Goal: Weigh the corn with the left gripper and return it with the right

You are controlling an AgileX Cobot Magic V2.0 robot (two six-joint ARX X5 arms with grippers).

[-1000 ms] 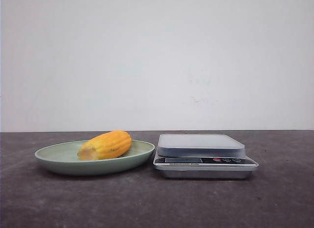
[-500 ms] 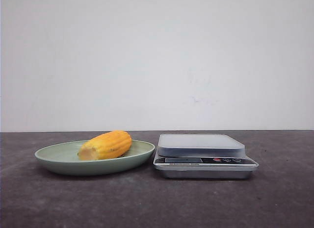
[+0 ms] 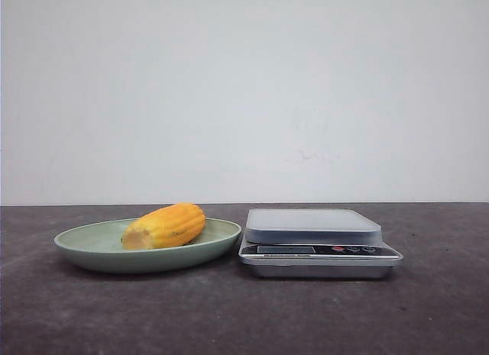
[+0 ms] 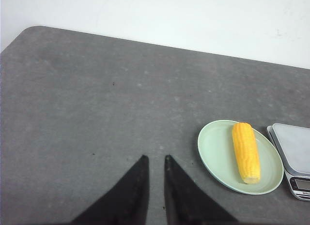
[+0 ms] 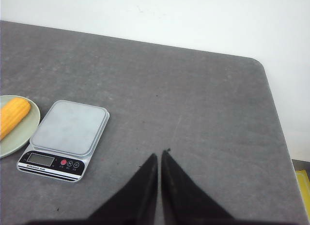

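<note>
The corn (image 3: 164,226), a stubby yellow-orange cob, lies on a pale green plate (image 3: 72,242) at the left of the table. A silver kitchen scale (image 3: 313,225) stands just right of the plate, its platform bare. Neither gripper shows in the front view. In the left wrist view my left gripper (image 4: 156,158) hovers over bare table, well apart from the plate (image 4: 215,147) and the corn (image 4: 246,151); its fingers stand slightly apart and hold nothing. My right gripper (image 5: 160,153) is shut and empty, over bare table beside the scale (image 5: 70,126).
The dark grey table (image 3: 244,317) ends at a white wall behind. Its rounded far corners show in the wrist views (image 5: 256,63). The scale's display and buttons (image 5: 51,161) face the robot.
</note>
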